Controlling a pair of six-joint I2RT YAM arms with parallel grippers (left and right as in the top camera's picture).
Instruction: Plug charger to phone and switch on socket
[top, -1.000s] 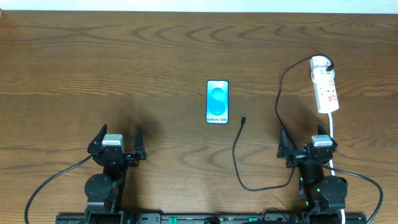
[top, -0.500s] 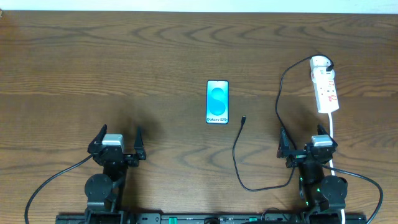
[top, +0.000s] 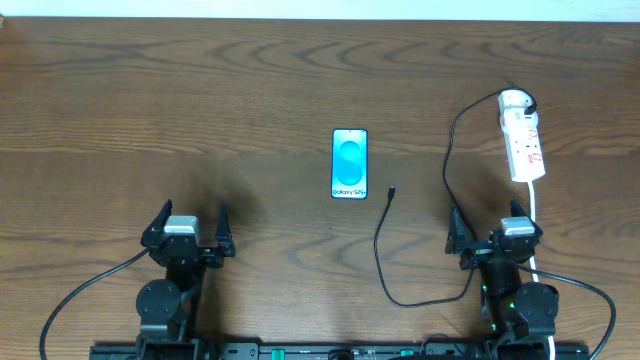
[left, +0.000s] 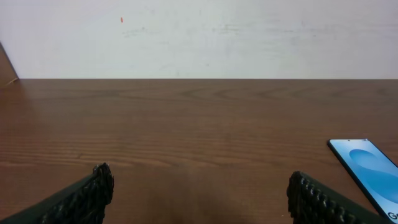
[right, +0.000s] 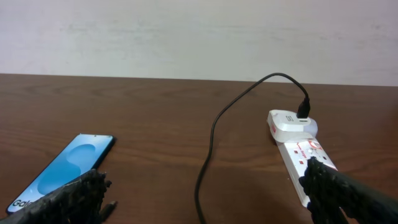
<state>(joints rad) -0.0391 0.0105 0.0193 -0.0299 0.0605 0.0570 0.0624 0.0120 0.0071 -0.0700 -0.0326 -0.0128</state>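
Phone (top: 349, 164) lies flat mid-tabletop (top: 200, 100), the charger (top: 392, 190) tip just beside its lower right corner, not plugged in.
Socket (top: 524, 145) sits far right; left gripper (top: 191, 220) and right gripper (top: 487, 220) hold their fingers wide, gripping nothing.

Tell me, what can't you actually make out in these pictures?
Overhead: the socket switches are too small to read as on or off.
Overhead: the charger tip's shape is too small.
Left wrist: the phone is cut off by the frame's edge.
Right wrist: the right end effector hides the socket's near end.
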